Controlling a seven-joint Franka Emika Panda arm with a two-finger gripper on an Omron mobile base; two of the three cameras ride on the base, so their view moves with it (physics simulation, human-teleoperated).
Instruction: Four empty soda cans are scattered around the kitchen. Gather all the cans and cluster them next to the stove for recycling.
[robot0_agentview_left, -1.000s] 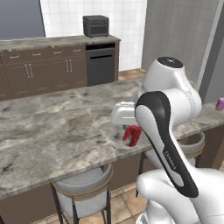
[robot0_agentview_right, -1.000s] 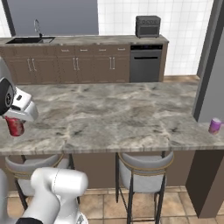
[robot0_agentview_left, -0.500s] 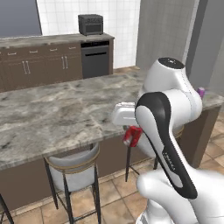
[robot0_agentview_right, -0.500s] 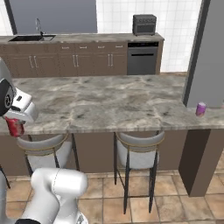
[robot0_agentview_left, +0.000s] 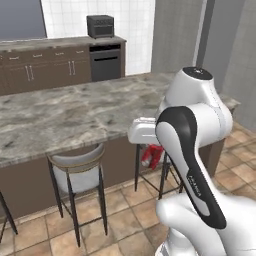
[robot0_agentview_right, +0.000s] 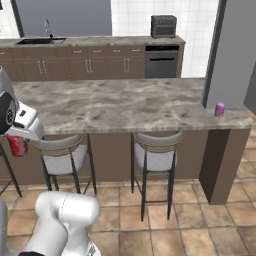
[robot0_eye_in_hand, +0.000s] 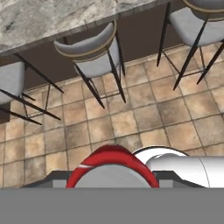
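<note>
The gripper (robot0_agentview_right: 19, 141) is clamped on the red can (robot0_agentview_left: 151, 155), carried low over the tiled floor, off the near edge of the tabletop (robot0_agentview_left: 60, 117) and beside the stools (robot0_eye_in_hand: 89, 54). So one can is in hand but not delivered; I see no stove from here, so it has some way to travel yet. A pink can (robot0_agentview_right: 219, 109) stands well away from the gripper, at the far end of the tabletop by the grey pillar, waiting to be fetched. The other two I cannot place. The arm is folded back on itself, elbow high, hand tucked close and pointing down.
</note>
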